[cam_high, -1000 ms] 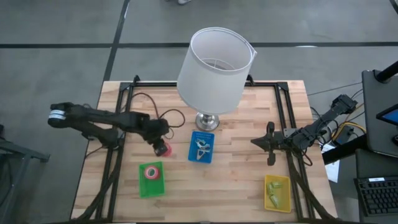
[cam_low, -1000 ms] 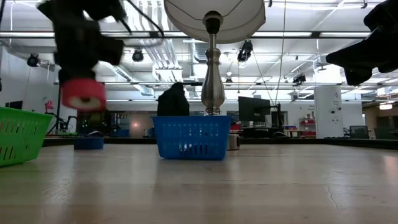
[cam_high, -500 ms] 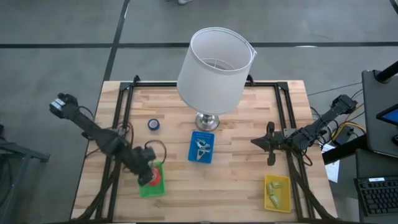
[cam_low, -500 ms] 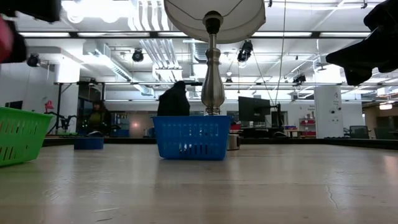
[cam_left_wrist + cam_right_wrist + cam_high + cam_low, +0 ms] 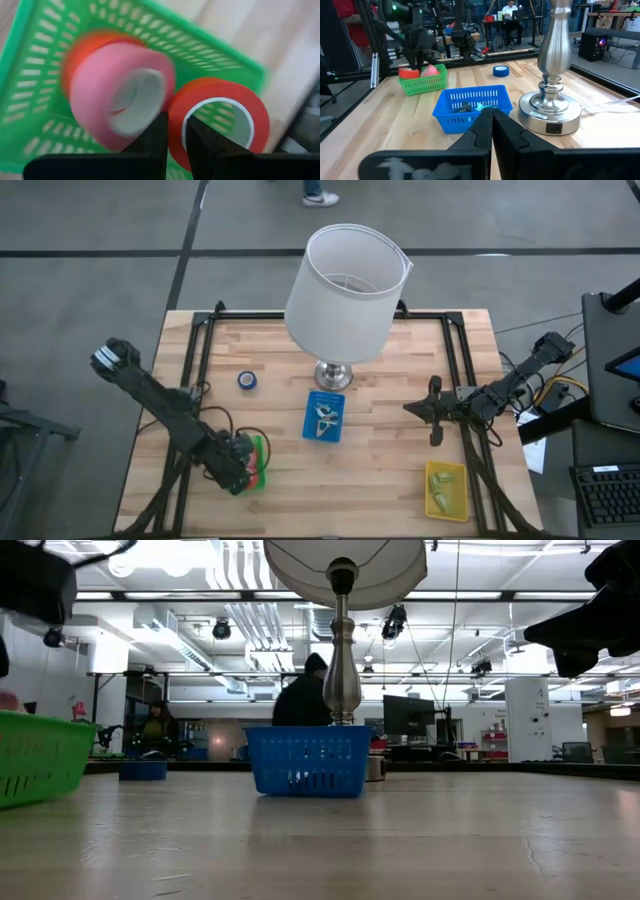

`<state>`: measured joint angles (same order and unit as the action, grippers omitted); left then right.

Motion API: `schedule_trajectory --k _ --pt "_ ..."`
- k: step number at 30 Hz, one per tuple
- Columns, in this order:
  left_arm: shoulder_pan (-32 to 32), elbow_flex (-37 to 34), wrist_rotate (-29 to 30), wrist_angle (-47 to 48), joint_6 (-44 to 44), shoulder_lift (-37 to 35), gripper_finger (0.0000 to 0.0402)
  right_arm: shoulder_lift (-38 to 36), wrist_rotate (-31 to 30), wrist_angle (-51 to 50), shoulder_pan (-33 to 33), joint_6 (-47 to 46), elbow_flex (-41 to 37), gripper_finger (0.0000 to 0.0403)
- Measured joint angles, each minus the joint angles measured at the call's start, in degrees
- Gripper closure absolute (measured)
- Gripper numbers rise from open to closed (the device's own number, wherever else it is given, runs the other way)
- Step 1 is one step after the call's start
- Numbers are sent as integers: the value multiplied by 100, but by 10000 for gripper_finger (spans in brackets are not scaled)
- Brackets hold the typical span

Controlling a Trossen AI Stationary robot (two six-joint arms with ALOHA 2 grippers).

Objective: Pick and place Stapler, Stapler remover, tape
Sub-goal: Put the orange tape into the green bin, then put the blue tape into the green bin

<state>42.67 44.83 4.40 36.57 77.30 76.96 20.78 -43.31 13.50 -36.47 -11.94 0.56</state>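
My left gripper (image 5: 243, 463) hangs over the green basket (image 5: 262, 448) near the table's front left and is shut on a red tape roll (image 5: 220, 122). A pink roll (image 5: 120, 102) lies in the basket beside it. A blue tape roll (image 5: 247, 381) lies flat on the table left of the lamp base. My right gripper (image 5: 420, 408) waits shut and level above the table's right side, touching nothing. Small items lie in the blue basket (image 5: 324, 416) and the yellow basket (image 5: 446, 488); which are the stapler and the stapler remover I cannot tell. My left gripper pinches the red roll's wall (image 5: 176, 112), one finger (image 5: 200, 140) inside the roll's hole and the other outside it. The fingers come steeply from above. The roll hangs at the fingers over the green basket beside the pink roll; whether it touches the basket's floor I cannot tell.
A lamp with a big white shade (image 5: 345, 290) and a metal base (image 5: 330, 374) stands at the table's middle back. Black rails (image 5: 200, 350) run along both sides of the wooden top. A person stands in the room beyond the table (image 5: 305, 700).
My left gripper has swung from beside the lamp base toward the table's near left and sunk, carrying the red roll to the green basket. It has stayed shut on the roll. The blue roll, earlier hidden under the arm, now shows on the table.
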Motion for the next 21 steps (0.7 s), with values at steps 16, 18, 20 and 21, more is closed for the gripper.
schedule_trajectory --k 16,18,20,21 --pt "-17 -23 77 -140 142 86 293 2 1 2 -1 0 0 394" --pt "-17 -23 120 -132 150 23 275 0 1 0 0 0 0 394" --pt "-20 -23 164 -82 223 -48 253 0 0 2 -2 0 0 394" --pt "-26 -23 168 -70 253 -109 241 0 0 2 -2 0 0 394"
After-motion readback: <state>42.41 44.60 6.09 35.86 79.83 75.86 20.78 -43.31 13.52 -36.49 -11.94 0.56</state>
